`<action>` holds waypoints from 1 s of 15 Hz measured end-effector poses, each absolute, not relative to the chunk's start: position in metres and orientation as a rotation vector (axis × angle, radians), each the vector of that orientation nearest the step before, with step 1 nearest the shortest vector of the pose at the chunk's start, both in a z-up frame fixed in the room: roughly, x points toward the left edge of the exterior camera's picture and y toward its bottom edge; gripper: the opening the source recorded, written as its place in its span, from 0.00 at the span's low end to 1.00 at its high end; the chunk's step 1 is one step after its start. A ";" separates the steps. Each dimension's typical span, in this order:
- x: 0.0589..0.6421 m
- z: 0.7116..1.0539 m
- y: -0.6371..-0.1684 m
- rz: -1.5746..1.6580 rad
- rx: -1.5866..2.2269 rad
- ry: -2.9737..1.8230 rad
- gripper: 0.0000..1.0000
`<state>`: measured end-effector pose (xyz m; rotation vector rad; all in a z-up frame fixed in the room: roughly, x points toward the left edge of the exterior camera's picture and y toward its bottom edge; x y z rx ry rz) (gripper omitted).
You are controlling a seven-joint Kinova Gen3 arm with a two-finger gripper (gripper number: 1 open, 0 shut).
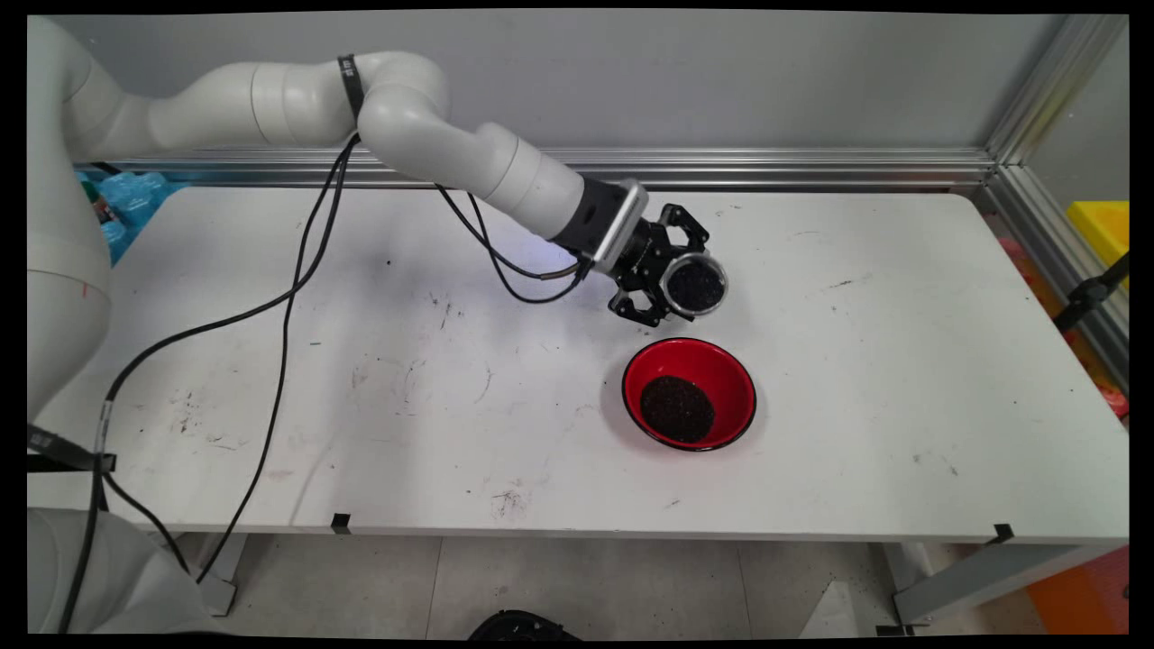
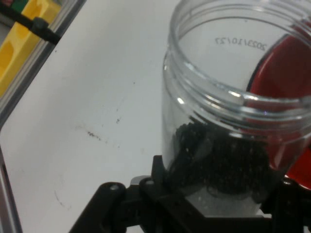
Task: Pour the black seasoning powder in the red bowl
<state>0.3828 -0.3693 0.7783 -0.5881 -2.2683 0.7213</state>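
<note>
Claw: the black gripper (image 1: 678,281) is clamped on a clear plastic jar (image 1: 694,286), holding it up off the white table (image 1: 902,379), tipped so its open mouth faces the near side and somewhat upward.

Jar contents: dark granules (image 2: 218,165) sit in the jar's lower part by the fingers; the hand view shows the threaded rim (image 2: 238,99) and the upper part of the jar with nothing in it, so what remains covers only the bottom.

Bowl: a red bowl (image 1: 690,393) stands on the table, near side of the gripper and just to its right, with a heap of the same dark granules (image 1: 677,408) in its middle.

Jar against bowl: the jar hangs above the table just beyond the bowl's far rim, apart from it, not over its middle. Through the jar's wall the hand view shows the red bowl (image 2: 286,73).

Progress, as a judgement: some granules lie in the bowl and some are in the jar; the jar is not emptied.

Spill: a few dark specks near the bowl; too small to tell.
</note>
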 end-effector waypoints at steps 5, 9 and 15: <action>0.372 0.775 -0.369 0.828 -0.748 -2.269 0.00; 0.364 0.774 -0.373 0.918 -0.855 -2.266 0.00; 0.354 0.774 -0.379 1.050 -0.998 -2.251 0.00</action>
